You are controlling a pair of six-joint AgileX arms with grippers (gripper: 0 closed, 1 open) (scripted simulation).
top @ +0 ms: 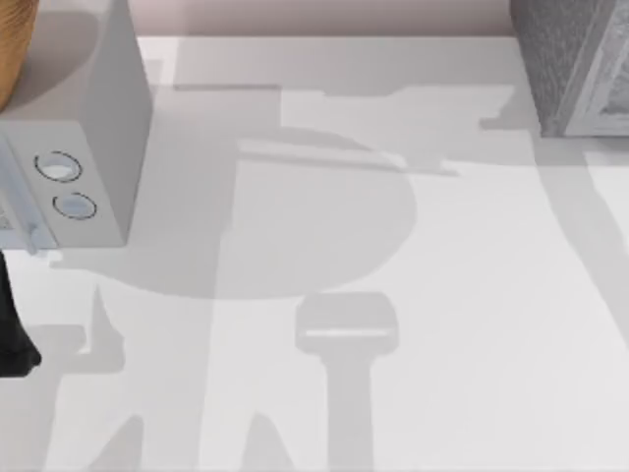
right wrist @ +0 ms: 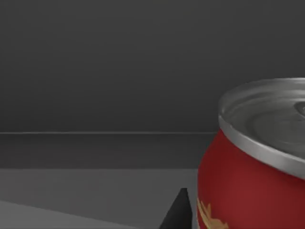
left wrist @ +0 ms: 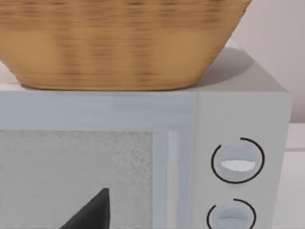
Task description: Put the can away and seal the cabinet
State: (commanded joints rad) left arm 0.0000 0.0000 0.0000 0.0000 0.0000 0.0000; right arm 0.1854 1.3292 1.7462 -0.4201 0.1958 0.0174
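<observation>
Counts: 1 can, 1 cabinet, 1 microwave w/ 2 round dials, 1 wicker basket, 1 white table.
Can: red tin w/ silver lid, upright, close in the right wrist view. Dark grey wall behind it, a dark floor below w/ one thin pale line where they meet; looks like a dark enclosed space, prob. the cabinet's inside, can't confirm.
Right gripper: one dark fingertip shows just beside the can's lower side, touching or a hair off, can't tell which. Grasping or released: can't tell.
Left gripper: a dark finger in the left wrist view, pointed at the microwave's door. Open or clenched: can't tell. In the top view a dark bit of the left arm sits at the table's left edge, near side.
Table: wide bare middle and near part, only shadows on it; plenty of room to move.
Microwave: far left, light grey, dials one above the other on its front right; its body reaches past the top view's left edge.
Basket: sits on top of the microwave, covers most of the roof, a strip of roof bare at the dial side.
Cabinet: far right corner, dark grey speckled, paler framed panel on its side; cut by the top view's top and right edges.
</observation>
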